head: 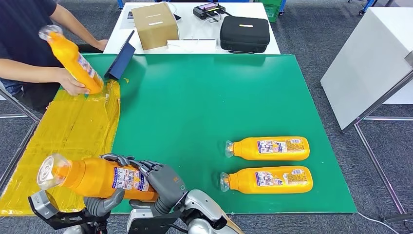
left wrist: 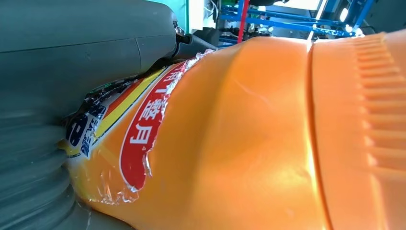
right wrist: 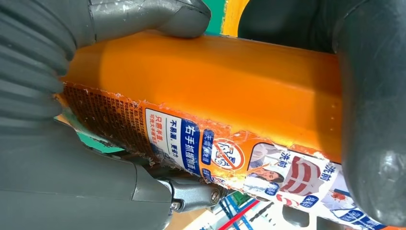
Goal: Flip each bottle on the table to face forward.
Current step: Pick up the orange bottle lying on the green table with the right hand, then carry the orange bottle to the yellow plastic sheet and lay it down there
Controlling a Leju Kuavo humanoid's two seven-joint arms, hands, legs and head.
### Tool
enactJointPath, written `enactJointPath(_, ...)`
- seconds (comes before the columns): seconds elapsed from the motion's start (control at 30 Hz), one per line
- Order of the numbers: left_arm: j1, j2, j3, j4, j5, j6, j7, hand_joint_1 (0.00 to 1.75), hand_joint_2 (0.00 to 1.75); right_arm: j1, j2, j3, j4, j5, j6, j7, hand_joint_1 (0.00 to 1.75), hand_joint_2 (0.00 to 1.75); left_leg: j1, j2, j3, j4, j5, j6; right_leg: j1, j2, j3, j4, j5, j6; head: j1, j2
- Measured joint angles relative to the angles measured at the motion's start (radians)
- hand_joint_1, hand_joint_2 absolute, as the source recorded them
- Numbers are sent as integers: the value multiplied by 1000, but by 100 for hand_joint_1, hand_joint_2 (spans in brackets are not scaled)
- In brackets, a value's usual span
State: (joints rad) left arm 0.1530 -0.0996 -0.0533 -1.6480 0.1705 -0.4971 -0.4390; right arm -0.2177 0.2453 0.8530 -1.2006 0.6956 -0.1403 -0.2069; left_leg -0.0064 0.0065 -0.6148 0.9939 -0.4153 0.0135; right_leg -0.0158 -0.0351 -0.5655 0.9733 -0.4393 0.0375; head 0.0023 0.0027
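Note:
An orange bottle [head: 97,176] with a clear cap is held sideways above the near left corner of the green table [head: 195,97], cap pointing left. My right hand [head: 163,183] grips its base end, dark fingers [head: 129,162] wrapped over the label. My left hand [head: 100,204] holds it from underneath with its thumb. The left wrist view has the bottle [left wrist: 268,143] pressed against the left hand [left wrist: 43,120]. The right wrist view has the bottle [right wrist: 215,81] clasped in the right hand [right wrist: 33,62]. Two more orange bottles [head: 270,148] [head: 268,179] lie on the table at the near right, caps left, labels up.
A person at the far left holds another orange bottle [head: 73,58] tilted over a yellow sheet [head: 63,141] along the table's left side. A dark blue tablet [head: 121,61] leans at the far left edge. Behind stand a cardboard box [head: 154,24] and a black case [head: 244,33].

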Motion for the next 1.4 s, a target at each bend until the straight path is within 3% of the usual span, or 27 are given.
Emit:
enactJointPath(0.03,0,0,1,0,0,0,-2,175,175,0,0,0,1,2,-2,1,172,175,0,0,0,0,0,0,0,0,0,0,0,0,0,0)
enactJointPath(0.07,0,0,2,0,-1,1,-4,175,175,0,0,0,2,5,-4,2,137,175,0,0,0,0,0,0,0,0,0,0,0,0,0,0)
enactJointPath(0.17,-2,0,5,-1,-34,29,-19,175,175,1,-1,0,5,21,-22,7,8,175,0,0,0,0,0,0,0,0,0,0,0,0,0,0)
enactJointPath(0.2,-3,0,6,-3,-69,55,-29,175,175,3,-2,0,6,31,-32,12,0,175,0,0,0,0,0,0,0,0,0,0,0,0,0,0)
enactJointPath(0.33,-7,0,18,-25,-373,275,-78,175,175,33,-19,-14,-8,73,-70,48,0,175,0,0,0,0,0,0,0,0,0,0,0,0,0,0)
enactJointPath(0.5,-22,5,61,-41,-948,751,-66,175,175,123,-84,-74,-129,92,-80,69,0,175,0,-1,-1,0,0,0,-1,0,0,0,0,0,0,0)
enactJointPath(0.6,-24,21,80,-7,-1388,1032,55,175,175,178,-161,-135,-247,53,-72,47,0,175,-1,-2,-1,0,-1,1,-1,-1,0,0,0,0,0,0)
enactJointPath(0.7,-24,56,96,76,-1661,1163,192,175,175,226,-250,-207,-366,13,-67,16,0,175,-2,-2,-1,0,-1,2,-2,0,-1,-1,0,0,0,0)
enactJointPath(0.9,-22,118,112,206,-1735,1181,282,175,175,320,-381,-316,-548,-19,-61,-22,0,175,-2,-2,-1,0,-2,2,-2,0,-1,-1,0,1,0,0)
enactJointPath(1.03,-33,174,85,279,-1739,1085,371,175,175,383,-450,-356,-642,-22,-74,-43,0,175,-2,-3,-1,0,-2,1,-2,0,-2,-1,-1,2,0,0)
enactJointPath(1.1,-54,201,73,333,-1737,1047,385,89,175,427,-491,-375,-692,-28,-86,-61,0,175,-2,-4,-1,0,-2,1,-2,-1,0,-1,-2,3,0,0)
enactJointPath(1.17,-82,218,67,383,-1736,1028,389,1,87,463,-525,-386,-732,-30,-96,-71,0,175,-2,-7,2,0,-3,1,-2,-3,3,-1,-3,3,0,0)
enactJointPath(1.23,-115,231,64,432,-1735,1001,396,0,0,487,-551,-391,-763,-26,-104,-74,0,175,-2,-9,6,0,-6,2,-2,-3,7,-1,-5,3,0,0)
enactJointPath(1.4,-197,267,54,546,-1724,946,397,0,0,539,-611,-395,-813,-12,-125,-55,0,175,-2,-10,31,-1,-21,3,-3,-5,25,-2,-18,2,0,0)
